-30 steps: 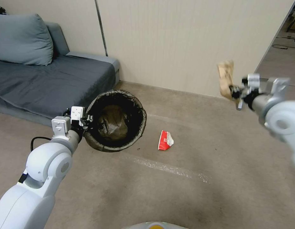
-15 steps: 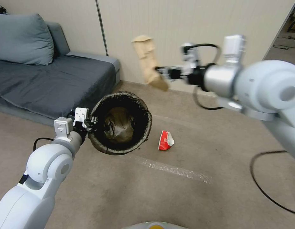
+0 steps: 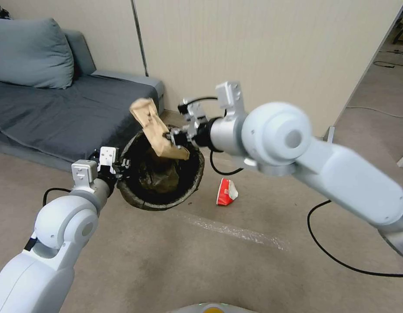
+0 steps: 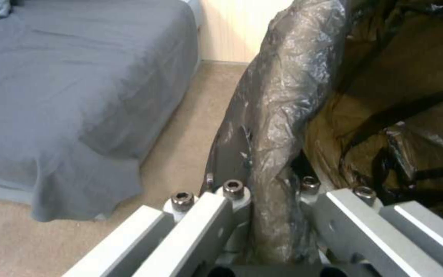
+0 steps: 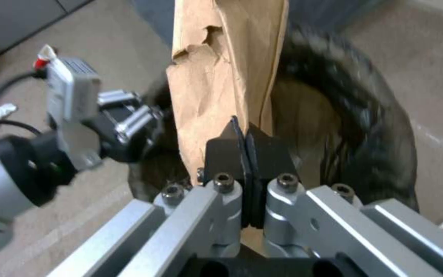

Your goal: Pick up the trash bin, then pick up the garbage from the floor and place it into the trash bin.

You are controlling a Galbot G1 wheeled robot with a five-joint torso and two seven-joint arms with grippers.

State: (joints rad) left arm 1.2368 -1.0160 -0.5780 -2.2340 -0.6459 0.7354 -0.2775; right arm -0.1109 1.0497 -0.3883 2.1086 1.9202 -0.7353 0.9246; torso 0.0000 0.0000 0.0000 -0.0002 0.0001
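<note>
The brown paper bag (image 3: 157, 130) hangs over the mouth of the trash bin (image 3: 190, 182), pinched at its lower edge by the right gripper (image 3: 174, 140), whose fingers press together on the paper, so that it can drop inside. The left gripper (image 3: 121, 167) clamps the bin's bag-lined rim, holding it raised and tilted toward the bag. A red-and-white crushed cup (image 3: 226, 191) lies on the floor (image 3: 253, 269) just beside the bin, away from the grey sofa (image 3: 66, 108).

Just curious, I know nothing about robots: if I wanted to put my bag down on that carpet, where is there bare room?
The floor is bare in front of the pale tape line. Behind the tape it is crowded: the left gripper holds the trash bin, the right gripper holds a brown paper bag over it, and a red-and-white cup lies beside it. A black cable loops rightward.
</note>
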